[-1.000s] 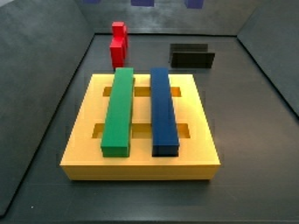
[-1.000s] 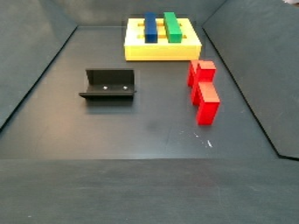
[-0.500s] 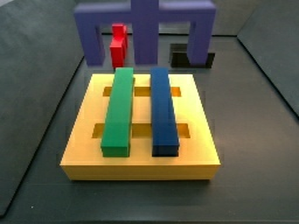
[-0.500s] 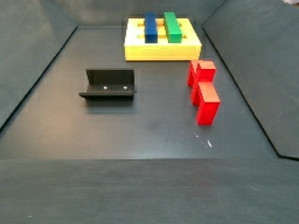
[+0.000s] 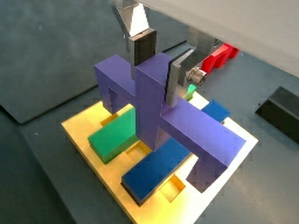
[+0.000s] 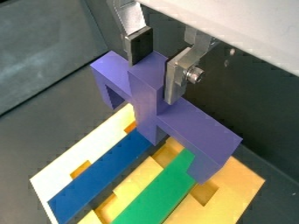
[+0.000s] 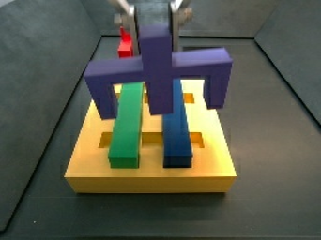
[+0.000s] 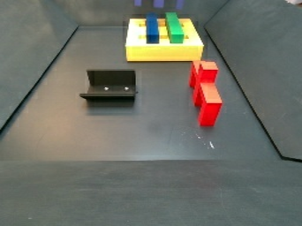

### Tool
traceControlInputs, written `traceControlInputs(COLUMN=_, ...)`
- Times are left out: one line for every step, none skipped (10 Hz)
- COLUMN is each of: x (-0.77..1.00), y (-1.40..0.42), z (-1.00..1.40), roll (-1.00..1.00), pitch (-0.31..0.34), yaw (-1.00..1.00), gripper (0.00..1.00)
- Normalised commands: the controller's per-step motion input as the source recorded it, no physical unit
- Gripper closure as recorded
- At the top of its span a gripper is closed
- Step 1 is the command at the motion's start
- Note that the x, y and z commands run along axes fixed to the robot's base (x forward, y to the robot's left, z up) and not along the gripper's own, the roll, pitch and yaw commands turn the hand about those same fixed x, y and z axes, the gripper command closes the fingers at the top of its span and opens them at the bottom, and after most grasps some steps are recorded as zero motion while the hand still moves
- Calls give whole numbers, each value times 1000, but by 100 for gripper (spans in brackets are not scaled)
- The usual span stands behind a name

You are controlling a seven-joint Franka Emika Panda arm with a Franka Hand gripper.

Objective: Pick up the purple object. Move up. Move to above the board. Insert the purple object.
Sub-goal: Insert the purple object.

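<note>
- A dark grey tabletop (image 8: 141,124) with low dark walls fills both side views.
- The yellow board (image 7: 150,150) lies flat near one end of the tabletop, carrying a long green bar (image 7: 126,122) and a long blue bar (image 7: 178,131) side by side.
- The gripper (image 5: 162,61) hangs over the board, its silver fingers (image 6: 179,74) clenched on the central post of the purple object (image 5: 158,109).
- The purple object sits above the board's middle, its wide bar crossing over both long bars, legs pointing down; whether it touches them cannot be told.
- A red upright block (image 8: 206,88) stands beside the board, toward the tabletop's middle.
- The black fixture (image 8: 109,86) stands apart from the board, across from the red block.
</note>
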Motion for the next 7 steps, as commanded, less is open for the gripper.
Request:
traceControlInputs(x=-86, y=43, z=-314, roll=84, pitch=0, yaw=-9, gripper=100)
traceControlInputs(x=-74, y=40, z=-274, roll=101, pitch=0, yaw=-31, gripper=100)
traceControlInputs(x=-29, y=6, z=-263, roll=96, pitch=0, yaw=-23, gripper=100)
traceControlInputs(x=9, y=0, z=-220, roll=14, pitch=-3, yaw=0, gripper=100)
traceControlInputs(x=149, y=-26, z=-200, roll=0, pitch=-16, yaw=0, gripper=100)
traceControlInputs(x=117, y=-9, z=-151, roll=0, pitch=0, yaw=0, gripper=100)
traceControlInputs(x=34, y=0, z=-151, roll=0, pitch=0, yaw=0, gripper=100)
